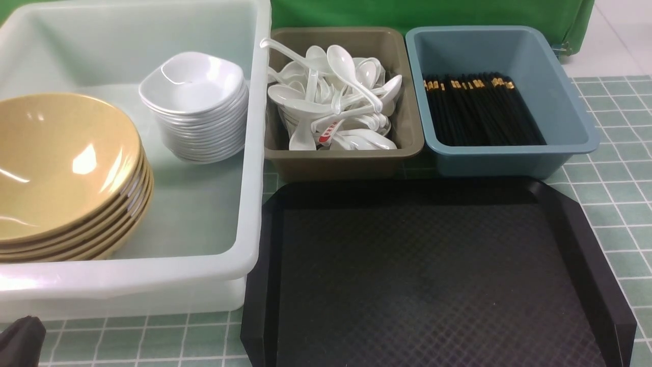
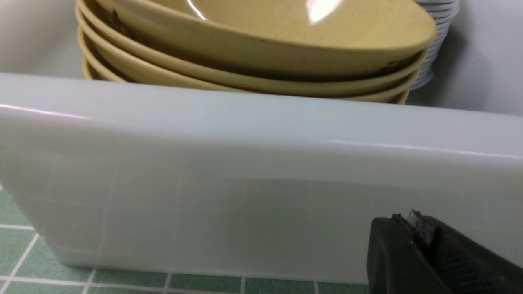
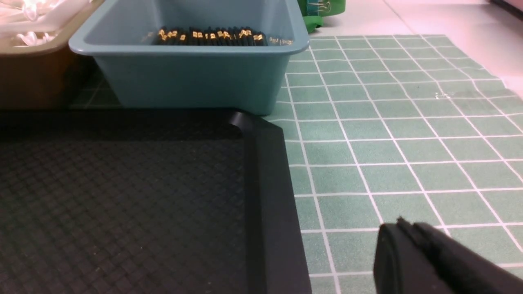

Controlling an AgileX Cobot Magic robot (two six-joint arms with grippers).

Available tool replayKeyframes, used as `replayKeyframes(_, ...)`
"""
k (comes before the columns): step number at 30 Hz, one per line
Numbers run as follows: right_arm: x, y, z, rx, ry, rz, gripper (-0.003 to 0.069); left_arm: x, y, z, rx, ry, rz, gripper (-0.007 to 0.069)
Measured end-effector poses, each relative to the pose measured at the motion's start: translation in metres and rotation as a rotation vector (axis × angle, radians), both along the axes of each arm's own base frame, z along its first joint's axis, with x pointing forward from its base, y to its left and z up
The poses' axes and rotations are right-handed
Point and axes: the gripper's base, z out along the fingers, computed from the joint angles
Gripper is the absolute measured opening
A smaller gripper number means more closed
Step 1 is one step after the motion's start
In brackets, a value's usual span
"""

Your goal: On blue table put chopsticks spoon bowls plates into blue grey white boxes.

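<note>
A stack of mustard-tan bowls (image 1: 66, 168) and a stack of small white plates (image 1: 196, 109) sit in the big white tub (image 1: 249, 204). White spoons (image 1: 331, 97) fill the olive-grey box (image 1: 346, 160). Black chopsticks (image 1: 479, 107) with gold bands lie in the blue box (image 1: 580, 127). My left gripper (image 2: 404, 222) is shut and empty, low in front of the tub's near wall (image 2: 245, 196), with the bowls (image 2: 265, 45) above. My right gripper (image 3: 402, 226) is shut with nothing in it, over the tiled table (image 3: 388, 143) right of the black tray, the blue box (image 3: 196, 81) ahead.
A black textured tray (image 1: 433, 275) lies empty in front of the grey and blue boxes. One spoon in the grey box bears a red label (image 1: 328, 130). Green cloth (image 1: 433, 12) hangs behind the boxes. The tiled table (image 1: 616, 204) extends to the right.
</note>
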Motion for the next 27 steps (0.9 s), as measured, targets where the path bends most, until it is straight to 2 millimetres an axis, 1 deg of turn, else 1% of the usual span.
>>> replayKeyframes(27,0.0000,0.0000,0.0000,0.000,0.000,0.000,0.0085,0.0000,0.0000,-0.0002,0.000,0.002,0.000,-0.0013)
